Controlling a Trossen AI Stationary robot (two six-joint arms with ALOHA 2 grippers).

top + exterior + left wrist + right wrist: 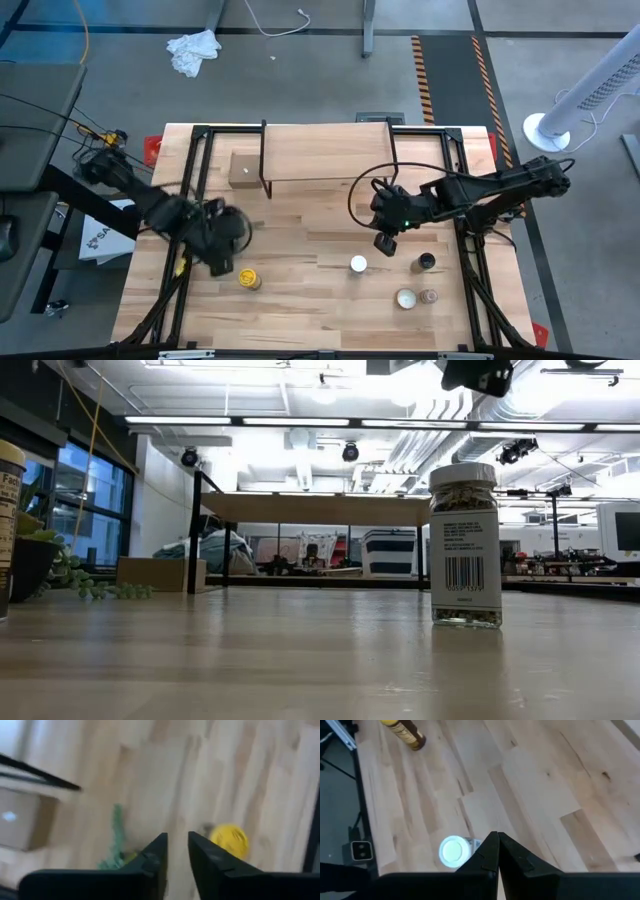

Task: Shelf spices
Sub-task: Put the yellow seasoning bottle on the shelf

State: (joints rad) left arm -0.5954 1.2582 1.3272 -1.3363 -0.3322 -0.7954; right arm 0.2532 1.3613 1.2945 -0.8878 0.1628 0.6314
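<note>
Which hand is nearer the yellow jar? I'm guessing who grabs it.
Left. The left hand hangs just beside the yellow jar; the right hand is far across the table, by the white-capped jar.

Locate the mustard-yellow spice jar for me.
In the high view, the mustard-yellow spice jar stands on the table's left front part, just beside the left gripper, far from the shelf.

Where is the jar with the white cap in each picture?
High view: the white-capped jar stands on the wooden table, just below the right tool.
Low view: it stands right of middle, barcode label facing the camera.
Left wrist view: not in it.
Right wrist view: its white cap shows beside the dark fingers.
Shared landmark: the mustard-yellow jar, also in the right wrist view.
</note>
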